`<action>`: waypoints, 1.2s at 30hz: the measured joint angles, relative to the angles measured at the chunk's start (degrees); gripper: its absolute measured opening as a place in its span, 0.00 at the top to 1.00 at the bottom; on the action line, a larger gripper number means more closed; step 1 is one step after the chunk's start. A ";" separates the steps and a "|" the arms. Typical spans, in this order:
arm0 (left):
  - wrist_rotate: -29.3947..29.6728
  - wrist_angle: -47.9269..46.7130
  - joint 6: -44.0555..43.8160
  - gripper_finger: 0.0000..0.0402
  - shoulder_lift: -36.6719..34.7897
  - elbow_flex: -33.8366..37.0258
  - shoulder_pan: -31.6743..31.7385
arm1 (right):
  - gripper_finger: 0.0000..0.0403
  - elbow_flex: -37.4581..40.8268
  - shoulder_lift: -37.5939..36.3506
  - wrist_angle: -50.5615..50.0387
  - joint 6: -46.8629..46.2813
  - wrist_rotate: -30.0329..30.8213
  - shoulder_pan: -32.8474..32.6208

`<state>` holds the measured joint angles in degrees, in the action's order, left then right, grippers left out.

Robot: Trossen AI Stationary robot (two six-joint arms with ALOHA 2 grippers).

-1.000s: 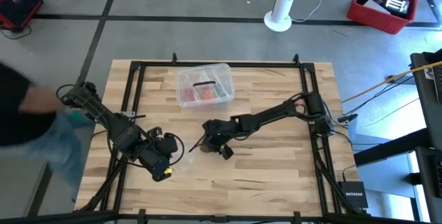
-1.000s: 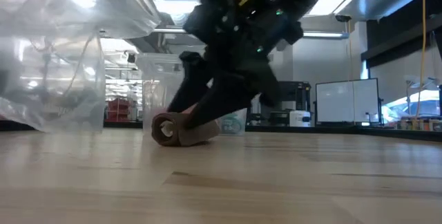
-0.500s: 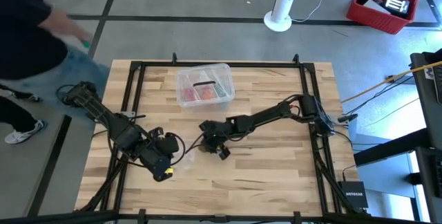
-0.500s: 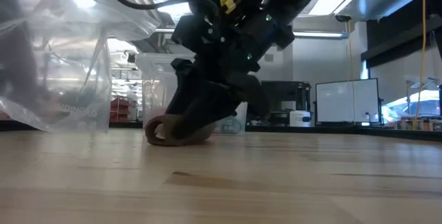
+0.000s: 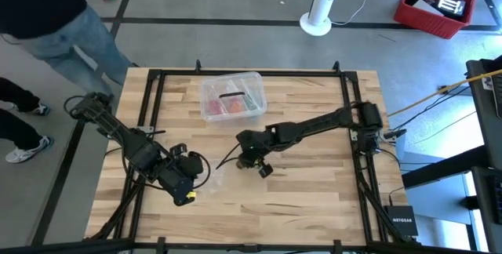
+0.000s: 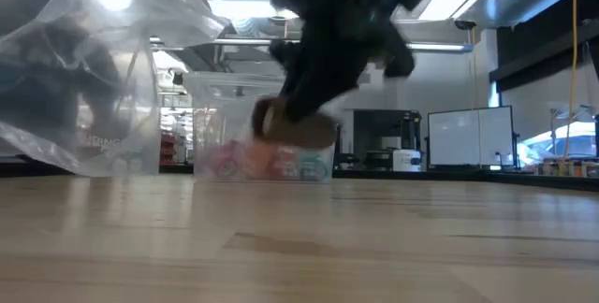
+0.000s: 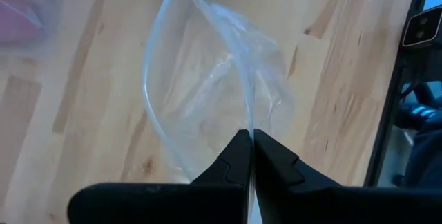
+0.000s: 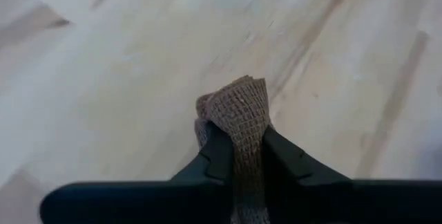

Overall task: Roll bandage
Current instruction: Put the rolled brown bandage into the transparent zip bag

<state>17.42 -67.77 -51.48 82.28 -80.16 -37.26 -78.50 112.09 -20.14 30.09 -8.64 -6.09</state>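
High view: a light wooden bench (image 5: 314, 199) with a black frame carries two dark robot arms. The right arm reaches in from the right edge toward the middle of the bench, and its tool (image 5: 252, 160) sits just left of centre. The right wrist view shows this tool's two fingers pressed against the sides of the bandage (image 8: 238, 124), a rolled wad of brown-tan woven fabric that stands up between them. In the low view the bandage (image 6: 292, 125) hangs in the air above the bench top, clamped in the blurred dark tool (image 6: 309, 121).

The left arm lies along the near left part of the bench. Its tool (image 5: 188, 193) is closed, and in the left wrist view its fingers (image 7: 235, 158) pinch the edge of a crinkled clear plastic bag (image 7: 207, 106) hanging above the wood. The bag (image 5: 210, 177) hangs between the two tools.

A clear plastic box (image 5: 231, 96) with red and pink contents stands at the far middle of the bench. At the near right corner of the bench, a small black device (image 5: 402, 224) reads "NETGEAR". A red crate (image 5: 433, 7) and a white fan stand (image 5: 323, 3) are on the far floor. A person (image 5: 47, 27) in jeans stands at the far left.
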 joint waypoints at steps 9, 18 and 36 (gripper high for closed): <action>4.82 4.62 6.99 1.00 1.23 0.09 0.00 | 0.88 1.47 -17.83 -2.80 -4.32 0.17 0.13; 11.76 6.29 12.72 1.00 6.13 0.15 0.23 | 0.88 15.75 -25.28 40.28 -17.33 -5.28 0.13; 21.23 11.86 20.25 1.00 7.26 0.15 0.55 | 0.88 18.79 -13.35 72.92 -33.24 -5.73 0.07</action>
<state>38.66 -55.91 -31.22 89.54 -80.01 -36.71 -59.71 98.74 52.78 -3.14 -14.38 -6.01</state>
